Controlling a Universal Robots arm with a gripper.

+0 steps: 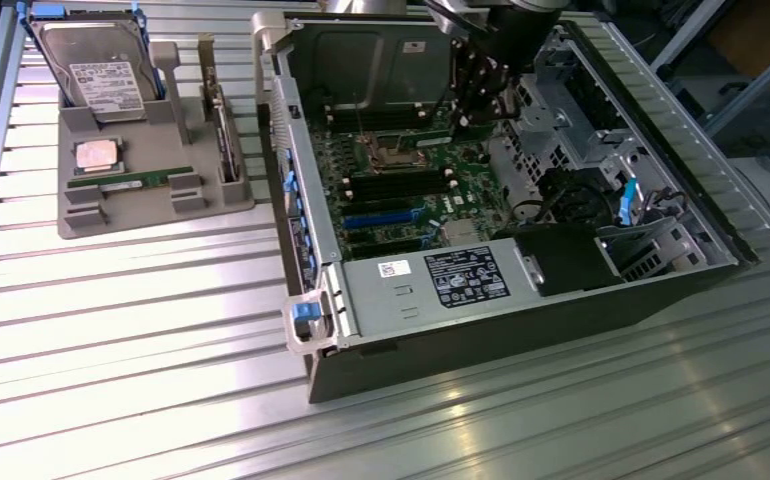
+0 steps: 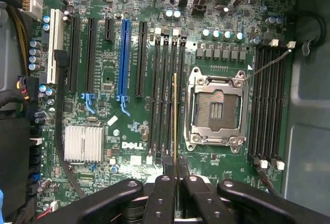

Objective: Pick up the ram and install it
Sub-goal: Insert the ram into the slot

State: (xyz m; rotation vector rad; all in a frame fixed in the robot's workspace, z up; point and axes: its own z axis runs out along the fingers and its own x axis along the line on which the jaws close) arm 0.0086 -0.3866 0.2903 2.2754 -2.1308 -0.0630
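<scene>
The ram (image 2: pixel 175 116) shows edge-on as a thin yellow-green strip between my black fingers (image 2: pixel 166 168). My gripper (image 2: pixel 175 165) is shut on it. The stick hangs over the row of black memory slots (image 2: pixel 166 90) beside the empty processor socket (image 2: pixel 216 105), in line with the slots; I cannot tell whether it touches one. In the exterior view my gripper (image 1: pixel 471 120) reaches down inside the open computer case (image 1: pixel 358 290), above the motherboard (image 1: pixel 412 190) near the socket (image 1: pixel 392 152).
On the exterior view's left a grey fixture (image 1: pixel 105 215) holds a hard drive (image 1: pixel 98 75), a square silver processor (image 1: pixel 98 155), a green stick with a white label (image 1: pixel 132 182) and an upright card (image 1: pixel 225 125). Case walls, cables (image 2: pixel 13 33) and a power supply (image 1: pixel 459 280) crowd the board.
</scene>
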